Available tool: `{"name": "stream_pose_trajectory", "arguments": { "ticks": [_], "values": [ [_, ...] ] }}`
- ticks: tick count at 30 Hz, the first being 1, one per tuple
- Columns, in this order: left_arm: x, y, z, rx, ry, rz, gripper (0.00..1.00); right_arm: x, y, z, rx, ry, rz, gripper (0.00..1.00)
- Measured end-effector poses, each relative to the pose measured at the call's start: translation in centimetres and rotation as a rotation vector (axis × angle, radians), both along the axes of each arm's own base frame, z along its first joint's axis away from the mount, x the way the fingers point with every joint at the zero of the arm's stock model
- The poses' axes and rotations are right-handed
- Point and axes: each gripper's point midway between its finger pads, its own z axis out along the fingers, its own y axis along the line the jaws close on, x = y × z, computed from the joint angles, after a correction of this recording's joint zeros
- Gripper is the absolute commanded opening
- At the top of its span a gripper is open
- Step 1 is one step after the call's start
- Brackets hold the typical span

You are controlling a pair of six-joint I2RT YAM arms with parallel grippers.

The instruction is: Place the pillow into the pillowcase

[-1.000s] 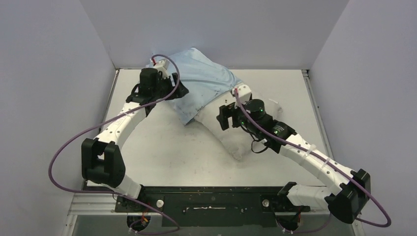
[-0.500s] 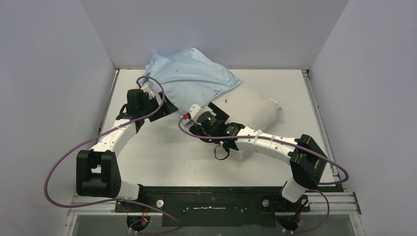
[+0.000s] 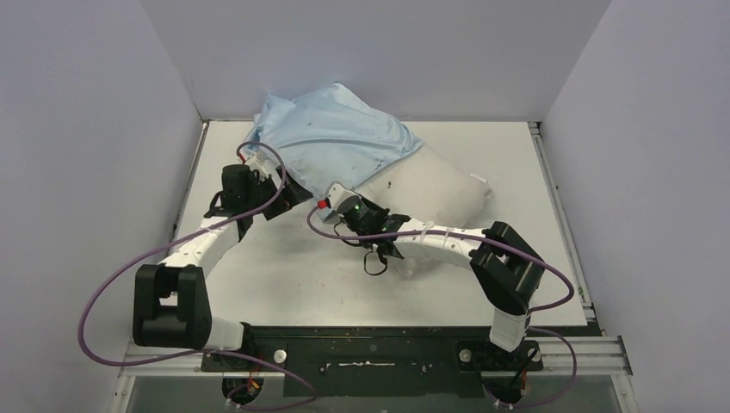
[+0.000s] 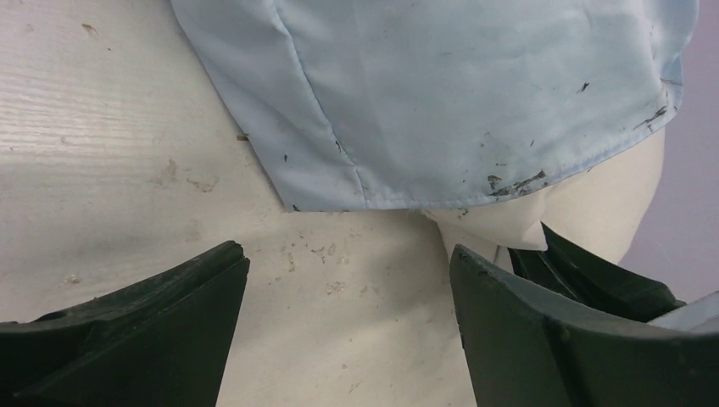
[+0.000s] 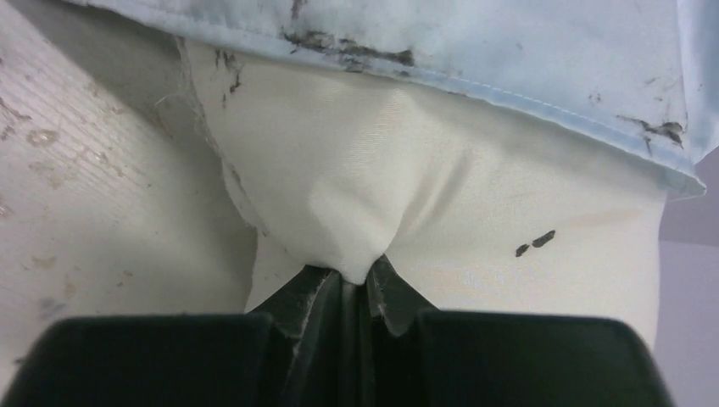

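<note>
Blue pillowcase [image 3: 331,133]: overhead, covers far-left end of pillow [image 3: 435,194].
Left gripper [image 4: 346,254]: wrist view, jaws wide, empty, above table [image 4: 110,170] near pillowcase hem.
Right gripper [image 5: 356,271]: wrist view, clamped on pillow fabric below hem.

Left arm [image 3: 202,245]: elbow folded back near its base, forearm angled forward and inward. Left hand [image 4: 348,254] low, jaws spread wide, gripping nothing. Right arm [image 3: 439,241]: elbow up at right, forearm stretched flat leftward across centre. Right hand [image 5: 366,275] pinched closed, a fold of the pillow [image 5: 356,186] caught between its fingertips. The two hands sit near each other.
</note>
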Motion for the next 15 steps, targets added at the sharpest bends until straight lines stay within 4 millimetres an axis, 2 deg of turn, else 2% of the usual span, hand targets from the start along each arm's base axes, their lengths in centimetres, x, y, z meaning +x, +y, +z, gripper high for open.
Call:
{"name": "stream_pose_trajectory", "arguments": {
  "ticks": [7,12,15],
  "values": [
    [0.6,-1.1,-2.2,-0.084,0.046,0.027,0.81,-0.3,2.6,0.6,0.17,0.065,0.026,0.0],
    [1.8,-2.3,-3.7,-0.132,0.042,0.023,0.87,-0.8,4.8,2.3,0.306,0.107,0.053,0.0],
    [1.8,-2.8,-5.0,-0.161,0.05,0.027,0.87,-1.0,5.8,3.5,0.375,0.12,0.064,0.0]
  ]
}}
